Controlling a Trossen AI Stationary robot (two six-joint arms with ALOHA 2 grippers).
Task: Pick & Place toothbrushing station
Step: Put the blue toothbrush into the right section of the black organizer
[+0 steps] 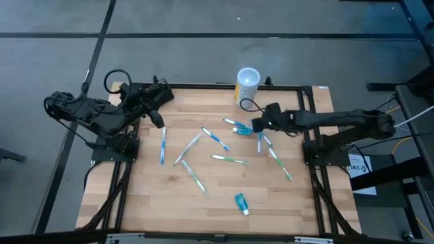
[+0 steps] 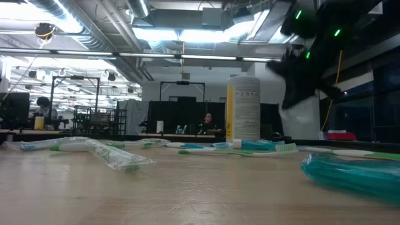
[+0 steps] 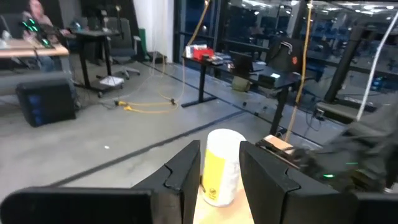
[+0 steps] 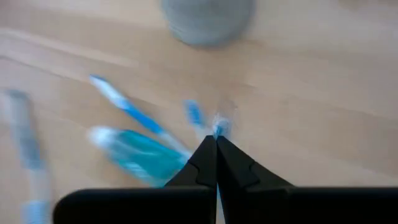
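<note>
teal toothpaste tube (image 2: pixel 356 175) is lying closest to the low camera, on the near right of the wooden table (image 1: pixel 135 196), and from above it (image 1: pixel 241 202) is sitting alone near the near edge. several toothbrushes are lying scattered flat across the middle of the table, among them one (image 1: pixel 163 146) on the left, one (image 1: pixel 229 160) in the centre and one (image 1: pixel 279 163) on the right. a white-and-yellow cup (image 1: pixel 247 83) is standing upright at the far edge.

the right gripper (image 1: pixel 256 127) is reaching in from the right and hovering low over a second teal tube (image 4: pixel 140 155) and a blue toothbrush (image 4: pixel 124 109), just near of the cup. its fingers (image 4: pixel 202 162) are pressing clenched together, and i cannot tell whether anything is pinched between them.

the left gripper (image 1: pixel 165 95) is waiting at the far left corner, released, with its fingers (image 3: pixel 186 165) standing apart and nothing between them, facing the cup.

the black holder block is not showing clearly in any view, so i cannot tell where it is or which way its long axis is pointing.
</note>
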